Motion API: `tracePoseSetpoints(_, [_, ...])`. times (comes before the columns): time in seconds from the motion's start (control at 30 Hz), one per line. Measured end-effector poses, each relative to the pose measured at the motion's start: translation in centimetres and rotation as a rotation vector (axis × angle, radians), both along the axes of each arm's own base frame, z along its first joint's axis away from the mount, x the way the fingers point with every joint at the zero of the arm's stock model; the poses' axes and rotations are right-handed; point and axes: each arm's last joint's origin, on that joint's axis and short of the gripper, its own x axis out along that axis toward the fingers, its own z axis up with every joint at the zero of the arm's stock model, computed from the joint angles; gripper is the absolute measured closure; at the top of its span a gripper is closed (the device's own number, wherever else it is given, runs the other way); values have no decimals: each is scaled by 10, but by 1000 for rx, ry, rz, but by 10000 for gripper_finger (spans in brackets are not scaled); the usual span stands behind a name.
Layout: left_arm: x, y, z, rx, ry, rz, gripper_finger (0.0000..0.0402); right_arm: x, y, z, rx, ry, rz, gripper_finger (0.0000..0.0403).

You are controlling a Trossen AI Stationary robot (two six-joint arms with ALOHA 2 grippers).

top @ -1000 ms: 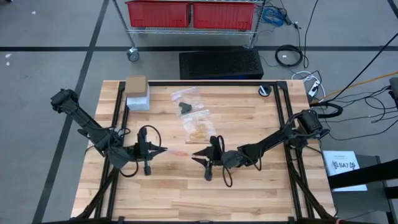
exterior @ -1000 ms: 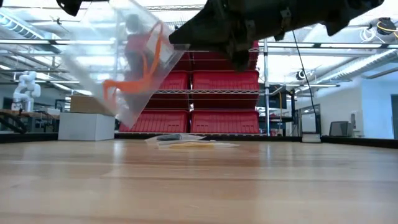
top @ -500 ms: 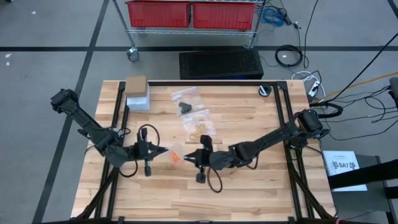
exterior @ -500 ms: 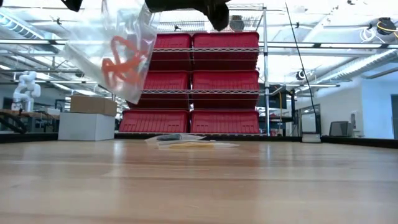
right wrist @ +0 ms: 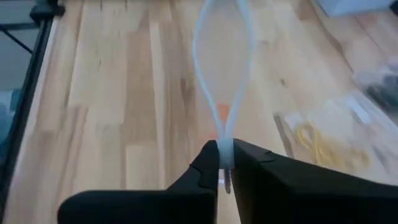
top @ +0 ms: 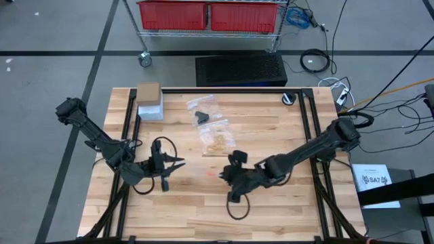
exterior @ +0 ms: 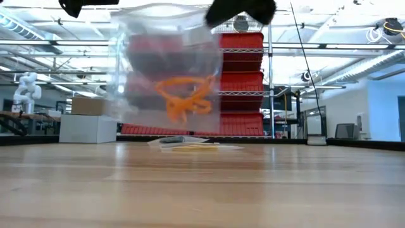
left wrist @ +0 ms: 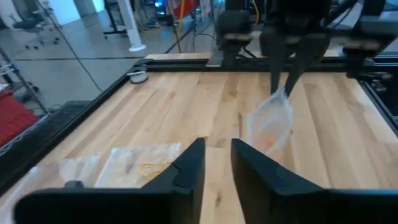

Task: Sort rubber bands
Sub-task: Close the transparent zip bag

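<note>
A clear plastic bag [exterior: 166,69] with orange rubber bands [exterior: 185,98] inside hangs above the table's middle, and my right gripper [right wrist: 225,163] is shut on it. In the high view the bag [top: 211,173] shows faintly just left of my right gripper [top: 226,173]. My left gripper [left wrist: 217,163] stands open and holds nothing, a little to the left of the bag [left wrist: 273,121]; in the high view it [top: 180,162] points toward it. My right gripper pinches the bag's upper edge [right wrist: 224,140] between its two fingers, at one end of the open mouth, where the two walls meet. The fingers come from the table's right, slanting down. The bag hangs below them, clear of the table, its mouth gaping open.
On the far half of the table lie a bag with yellow bands [top: 218,139], a bag with dark contents [top: 202,116] and a white box with a cardboard box on it [top: 149,102]. A black ring [top: 289,99] sits at the far right corner.
My left gripper has opened and let go of the bag. My right gripper closed on the bag's edge, then rose and drew back toward the table's right. The bag has swung over from the left gripper and now hangs from the right one alone.
</note>
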Motion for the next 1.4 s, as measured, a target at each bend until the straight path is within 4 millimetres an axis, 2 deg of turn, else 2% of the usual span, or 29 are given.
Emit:
tracePoseSetpoints(0.3, [-2, 4, -2, 67, 1, 118, 248, -46, -9, 29, 14, 276, -171, 402])
tracePoseSetpoints(0.4, [-2, 5, -2, 70, 0, 125, 240, -58, -15, 38, 13, 369, -272, 402])
tracePoseSetpoints(0.57, [-2, 6, -3, 62, -5, 145, 240, -65, -20, 44, 26, 412, -367, 402])
tracePoseSetpoints(0.67, [-3, 7, -5, 82, 10, 162, 240, -60, -21, 35, 21, 445, -392, 402])
tracePoseSetpoints(0.8, [-4, 7, -6, 76, 14, 170, 240, -41, -19, 7, 31, 539, -392, 396])
tracePoseSetpoints(0.97, [-4, 7, -6, 74, 13, 171, 239, -3, -5, -23, 119, 471, -240, 326])
tracePoseSetpoints(1.1, [-4, 7, -6, 73, 13, 170, 239, 22, 8, -24, 192, 303, -65, 253])
tracePoseSetpoints(1.2, [-4, 7, -6, 73, 13, 170, 239, 31, 8, -17, 197, 205, -5, 204])
tracePoseSetpoints(1.3, [-4, 7, -6, 70, 15, 162, 239, 32, -1, -14, 137, 217, 32, 172])
tracePoseSetpoints(1.4, [-3, 6, -7, 60, 26, 134, 239, 24, -21, -22, 22, 365, 2, 168])
